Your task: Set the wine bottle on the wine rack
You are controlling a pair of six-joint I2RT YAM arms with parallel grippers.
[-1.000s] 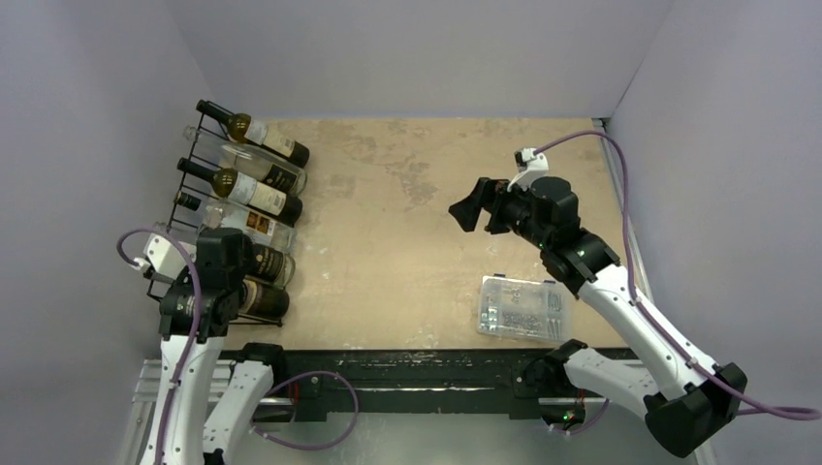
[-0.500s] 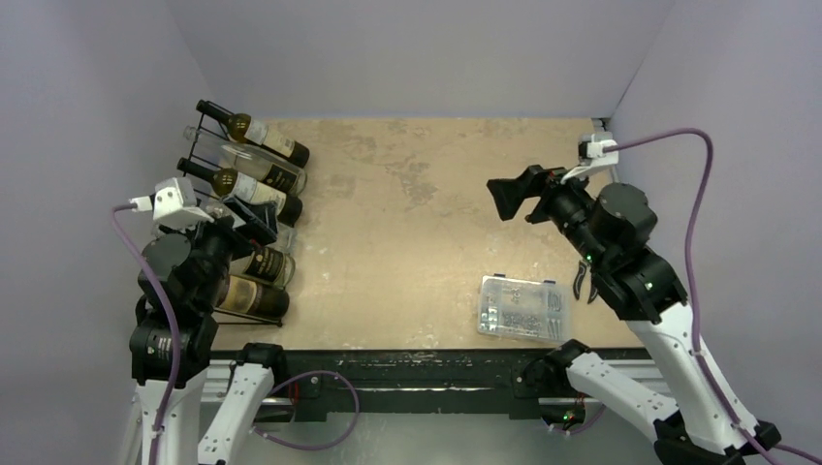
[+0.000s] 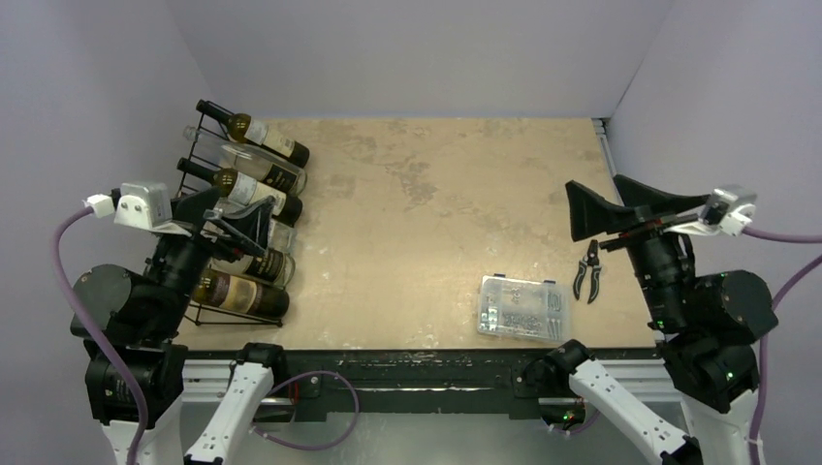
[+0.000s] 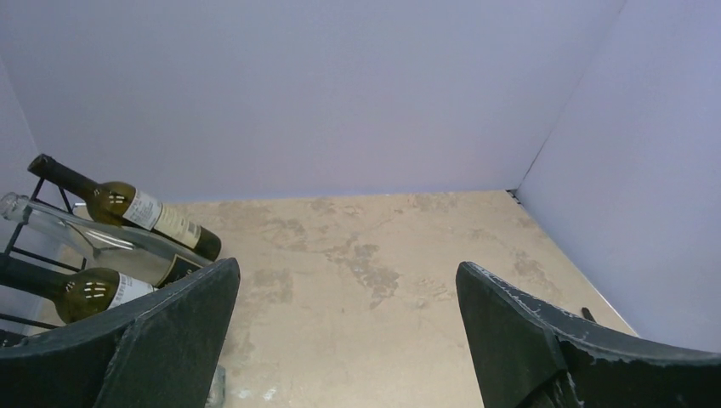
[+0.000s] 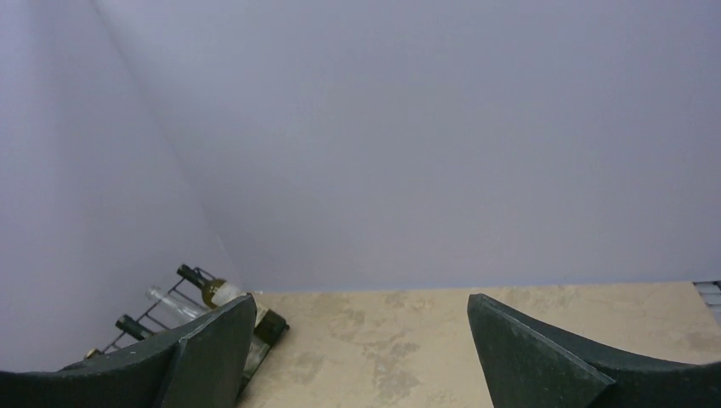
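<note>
The black wire wine rack (image 3: 197, 137) stands at the table's left edge with several wine bottles lying in it, dark and clear. The front one (image 3: 242, 294) is dark with a label. My left gripper (image 3: 236, 215) is raised over the rack's front half, open and empty. In the left wrist view (image 4: 349, 293) its jaws stand wide apart over bare table, with three bottles (image 4: 127, 208) and the rack wire (image 4: 19, 246) at the left. My right gripper (image 3: 593, 184) is raised at the right side, open and empty. In the right wrist view (image 5: 361, 319) the rack (image 5: 191, 289) shows far off.
A clear plastic box (image 3: 523, 307) of small metal parts lies near the front edge, right of centre. Black pruning shears (image 3: 586, 272) lie on the table just right of it, below my right gripper. Purple walls close in the table on three sides.
Both arms have pulled back and up. My left gripper has lifted off the rack's front bottles. My right gripper has swung from the table's middle to the right edge, uncovering the shears.
</note>
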